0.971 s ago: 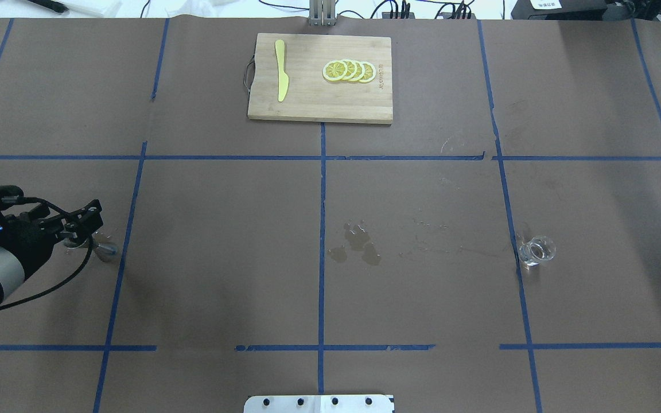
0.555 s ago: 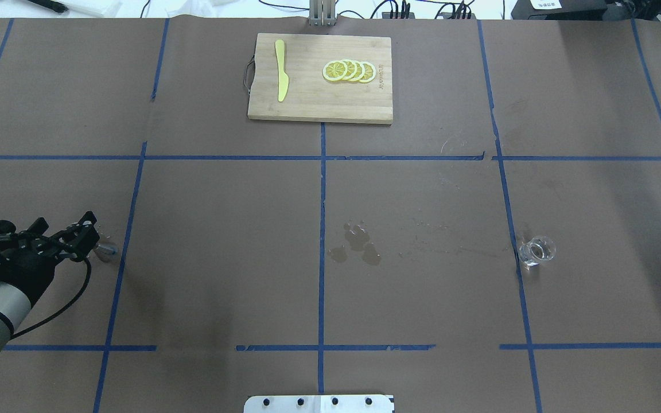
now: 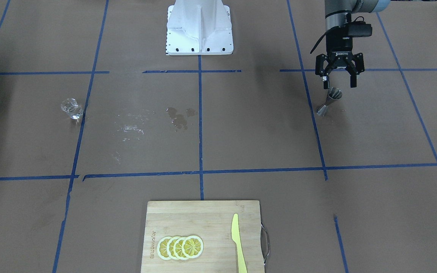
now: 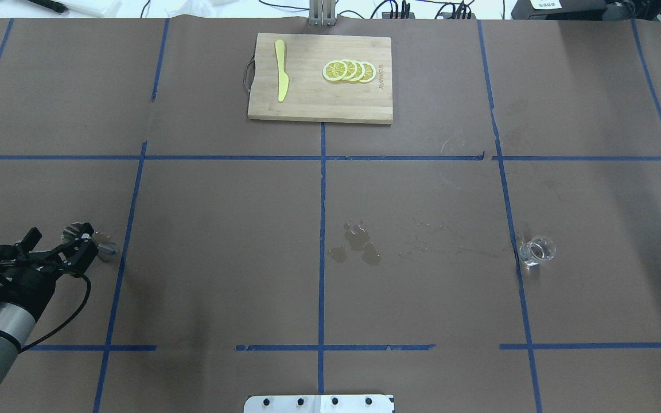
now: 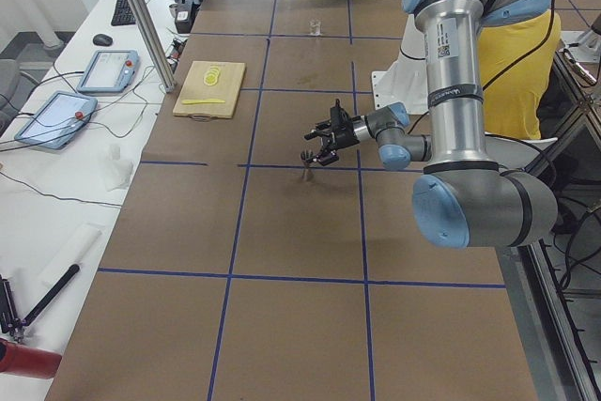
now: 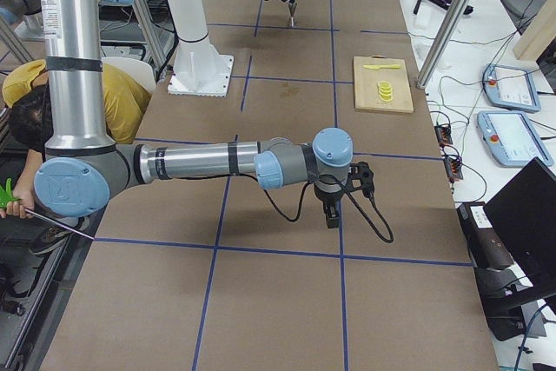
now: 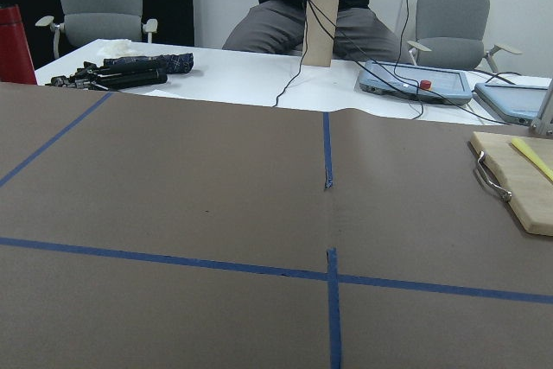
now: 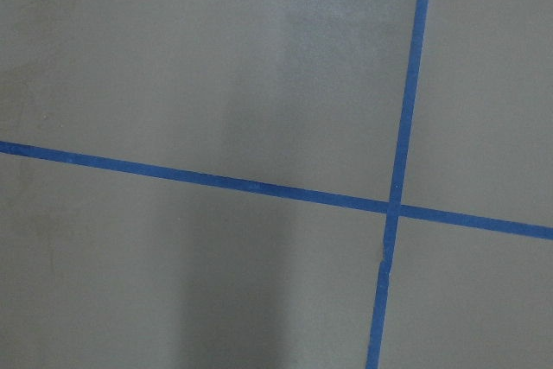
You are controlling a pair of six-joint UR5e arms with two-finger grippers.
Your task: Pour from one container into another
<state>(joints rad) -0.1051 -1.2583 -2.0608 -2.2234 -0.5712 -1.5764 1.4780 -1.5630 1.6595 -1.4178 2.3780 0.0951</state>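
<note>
Left gripper [image 3: 338, 79] jaws apart, just above the steel jigger [image 3: 329, 101].
We see the jigger on the worktop [image 3: 241, 132]. In the overhead view the glass cup [image 4: 536, 250] stands at its 3 o'clock, well apart. Right gripper [image 6: 331, 217] hangs over bare worktop, and its jaws are apart.

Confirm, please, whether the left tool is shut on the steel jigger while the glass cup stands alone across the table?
Not quite: the left tool is open and the steel jigger stands free, as the exterior front-facing view shows. The glass cup does stand alone across the table.
</note>
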